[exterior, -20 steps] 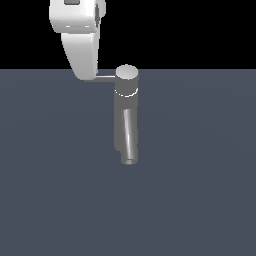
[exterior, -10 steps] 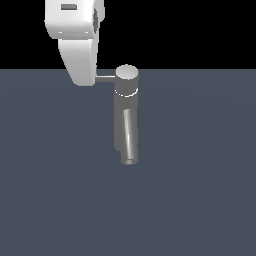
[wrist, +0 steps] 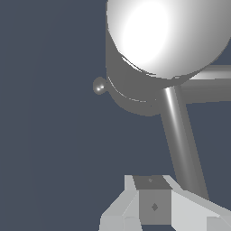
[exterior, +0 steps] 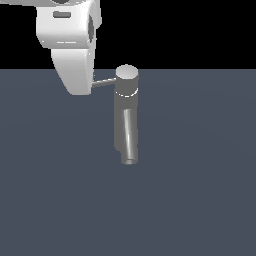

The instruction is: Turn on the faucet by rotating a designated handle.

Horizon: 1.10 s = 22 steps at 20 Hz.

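Note:
The faucet [exterior: 125,117] is a grey upright cylinder with a lighter round cap [exterior: 127,75] and a slanted spout [exterior: 130,142]. Its thin handle [exterior: 106,82] sticks out towards the exterior view's left. The far end of the rod is hidden behind my white gripper [exterior: 75,82], which hangs right at it. In the wrist view the cap [wrist: 164,31] fills the upper part and the handle [wrist: 180,135] runs from it down past my gripper [wrist: 153,210]. The fingers look shut, with the rod passing beside them, not between them.
The faucet stands on a flat dark grey-blue floor [exterior: 200,200]. A small round knob [wrist: 99,85] pokes out of the faucet body on the side away from the spout [wrist: 210,83].
My gripper has shifted a little to the exterior view's left and looks slightly larger. The handle now slants faintly downward toward the gripper; the faucet body has not moved.

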{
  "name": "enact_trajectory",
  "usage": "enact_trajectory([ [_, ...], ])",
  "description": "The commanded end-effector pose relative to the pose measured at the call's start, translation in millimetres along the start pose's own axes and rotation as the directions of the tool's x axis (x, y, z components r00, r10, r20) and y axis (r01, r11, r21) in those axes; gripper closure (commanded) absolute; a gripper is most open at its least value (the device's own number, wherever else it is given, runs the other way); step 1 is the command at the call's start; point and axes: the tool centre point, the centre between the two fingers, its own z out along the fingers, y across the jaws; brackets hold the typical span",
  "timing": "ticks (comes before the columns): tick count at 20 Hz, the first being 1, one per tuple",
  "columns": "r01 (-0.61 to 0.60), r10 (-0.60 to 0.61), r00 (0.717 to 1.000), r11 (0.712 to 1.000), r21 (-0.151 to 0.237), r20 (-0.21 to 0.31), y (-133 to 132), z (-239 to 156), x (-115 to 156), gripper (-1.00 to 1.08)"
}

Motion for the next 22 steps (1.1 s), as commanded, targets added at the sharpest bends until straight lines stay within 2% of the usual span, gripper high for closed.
enact_trajectory([
  [1, -0.003, 0.003, 1.0, 1.0, -0.008, -0.005, 12, 0, 2, 1.08],
  [7, -0.003, 0.003, 1.0, 1.0, -0.008, -0.005, 29, 0, 1, 1.08],
  [9, 0.005, -0.005, 1.0, 1.0, 0.0, 0.001, 22, -1, -4, 1.08],
  [22, 0.003, -0.003, 1.0, 1.0, -0.002, 0.0, 40, -1, 10, 1.08],
])
